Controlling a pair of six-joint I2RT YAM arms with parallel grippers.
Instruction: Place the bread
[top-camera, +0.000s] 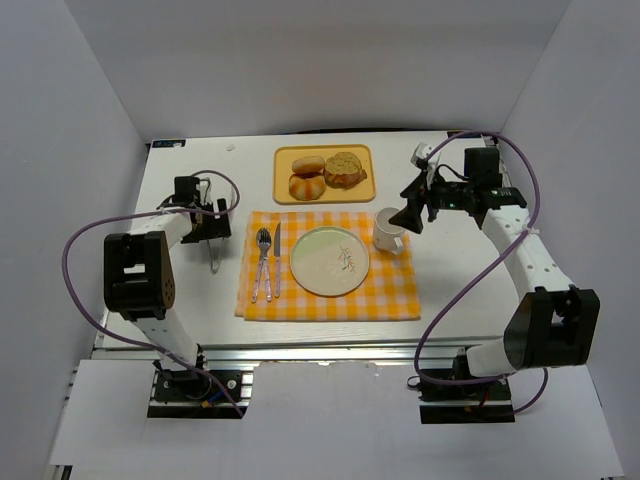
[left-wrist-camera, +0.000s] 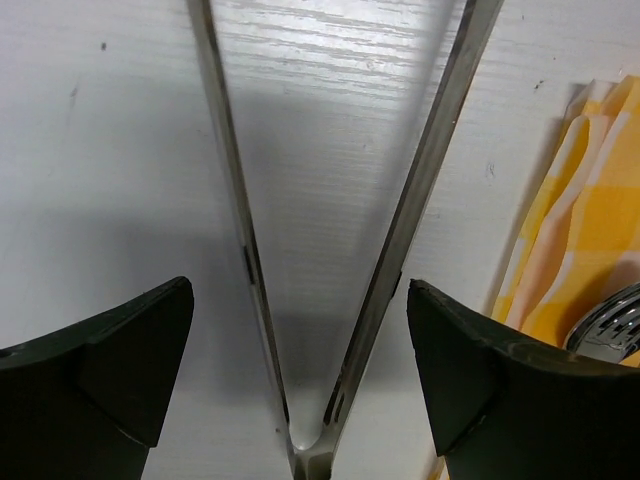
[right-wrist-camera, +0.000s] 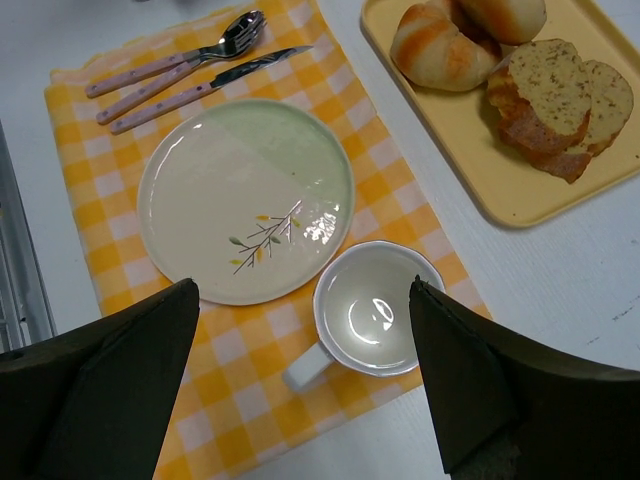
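The bread (top-camera: 308, 164), a small golden-tan round roll, lies on the yellow tray (top-camera: 285, 193) at the back of the table. Only its edge shows at the top of the right wrist view (right-wrist-camera: 505, 14). My left gripper (top-camera: 212, 228) is open and hangs low over metal tongs (top-camera: 214, 256) lying on the table. In the left wrist view the gripper (left-wrist-camera: 298, 290) straddles the two tong arms (left-wrist-camera: 402, 220) near their hinge without touching them. My right gripper (top-camera: 410, 215) is open and empty above the white mug (top-camera: 388, 231); it also shows in the right wrist view (right-wrist-camera: 303, 285).
An orange-brown ridged bun (right-wrist-camera: 440, 50) and a speckled bread (right-wrist-camera: 560, 105) share the tray (right-wrist-camera: 470, 150). A pale plate (right-wrist-camera: 245, 200), the mug (right-wrist-camera: 378, 308), a fork and a knife (top-camera: 263, 262) sit on a yellow checked cloth (top-camera: 330, 303).
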